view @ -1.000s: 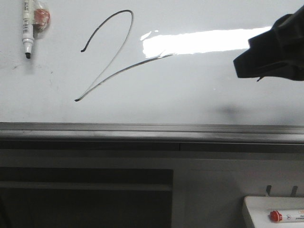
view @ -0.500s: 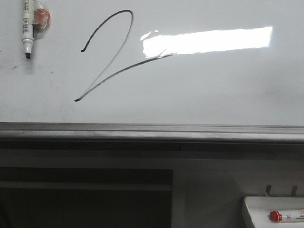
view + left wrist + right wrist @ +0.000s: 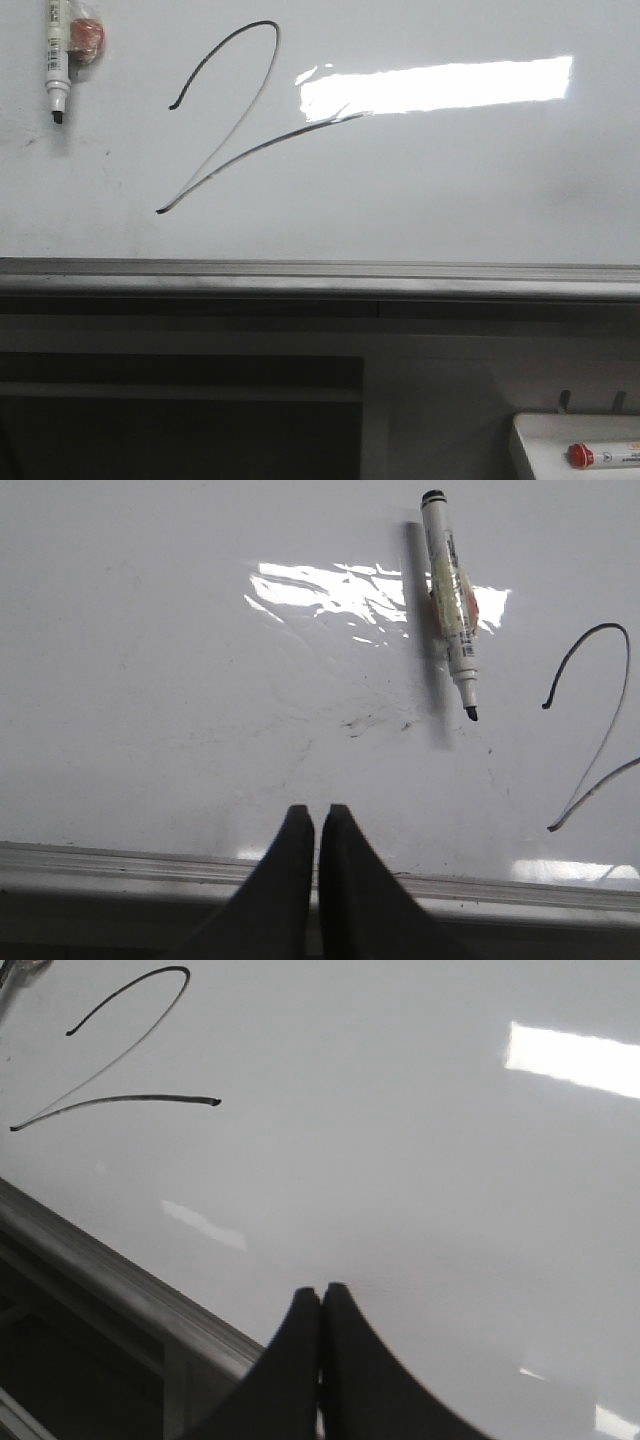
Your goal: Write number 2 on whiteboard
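Number 2 [image 3: 225,120] drawn complete, left-centre on whiteboard [image 3: 450,190]. Uncapped marker [image 3: 57,60] lies far left. My left pincer [image 3: 317,815] closed, empty; right pincer [image 3: 321,1295] closed, empty. Writing step looks finished; next: hold arms clear.

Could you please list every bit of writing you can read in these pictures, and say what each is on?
"2": the number 2, drawn by hand in black on the whiteboard.
Print on the barrel of the uncapped marker lying on the board: too small to read.
Label on the red-capped marker in the tray: too blurred to read.
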Action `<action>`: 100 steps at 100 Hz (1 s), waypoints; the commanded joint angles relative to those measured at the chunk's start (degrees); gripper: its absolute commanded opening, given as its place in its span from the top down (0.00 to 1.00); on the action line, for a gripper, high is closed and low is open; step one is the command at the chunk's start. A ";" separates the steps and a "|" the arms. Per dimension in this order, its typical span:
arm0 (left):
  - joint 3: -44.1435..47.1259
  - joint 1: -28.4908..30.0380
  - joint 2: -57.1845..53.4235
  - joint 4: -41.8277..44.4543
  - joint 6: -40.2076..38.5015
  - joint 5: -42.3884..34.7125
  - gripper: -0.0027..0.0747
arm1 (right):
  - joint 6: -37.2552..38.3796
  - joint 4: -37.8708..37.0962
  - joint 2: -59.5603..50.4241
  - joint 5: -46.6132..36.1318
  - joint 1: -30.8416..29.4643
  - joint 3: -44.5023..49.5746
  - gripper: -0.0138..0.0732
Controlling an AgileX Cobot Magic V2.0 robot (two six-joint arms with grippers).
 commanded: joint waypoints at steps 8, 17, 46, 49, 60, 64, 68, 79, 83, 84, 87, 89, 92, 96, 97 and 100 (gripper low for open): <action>0.63 0.18 -1.29 0.10 -0.57 -3.83 0.99 | -0.45 -1.60 0.12 -2.32 -0.21 -1.47 0.92; 0.63 0.18 -1.29 0.10 -0.57 -3.83 0.99 | -0.45 -2.67 -0.27 -2.32 -0.21 -1.47 0.92; 0.63 0.18 -1.29 0.10 -0.57 -3.83 0.99 | -0.32 -21.82 -9.95 -2.52 -0.78 -0.96 0.92; 0.63 0.18 -1.29 0.10 -0.57 -3.83 0.99 | 0.43 -23.30 -10.96 -3.40 -1.40 -0.62 0.92; 0.63 0.18 -1.29 0.10 -0.57 -3.83 0.99 | 15.50 -31.09 -13.97 -7.66 -7.07 2.30 0.92; 0.63 0.18 -1.29 0.10 -0.57 -3.83 0.99 | 21.60 -34.40 -14.74 -7.97 -9.60 3.42 0.92; 0.63 0.18 -1.29 0.10 -0.57 -3.83 0.99 | 31.16 -39.33 -15.71 -6.99 -12.84 4.78 0.92; 0.63 0.18 -1.29 0.10 -0.57 -3.83 0.99 | 54.69 -53.58 -18.21 -1.47 -19.80 7.77 0.92; 0.63 0.18 -1.29 0.10 -0.57 -3.83 0.99 | 62.01 -58.69 -19.63 1.30 -21.42 8.95 0.92; 0.63 0.18 -1.29 0.10 -0.57 -3.83 0.99 | 64.43 -59.38 -19.87 2.08 -21.62 9.16 0.92; 0.63 0.18 -1.29 0.10 -0.57 -3.83 0.99 | 68.17 -62.13 -20.88 4.13 -22.48 9.72 0.92; 0.63 0.18 -1.29 0.10 -0.57 -3.83 0.99 | 70.13 -62.99 -21.71 7.79 -22.90 9.60 0.92; 0.63 0.18 -1.29 0.10 -0.57 -3.83 0.99 | 71.26 -63.68 -22.79 11.36 -23.38 9.49 0.92; 0.63 0.18 -1.29 0.10 -0.57 -3.83 0.99 | 71.27 -63.68 -24.33 15.24 -24.05 9.60 0.92; 0.63 0.18 -1.29 0.10 -0.57 -3.83 0.99 | 71.27 -63.68 -24.85 15.72 -24.17 9.60 0.92; 0.63 0.18 -1.29 0.10 -0.57 -3.83 0.99 | 71.27 -63.68 -25.93 18.30 -24.54 9.60 0.92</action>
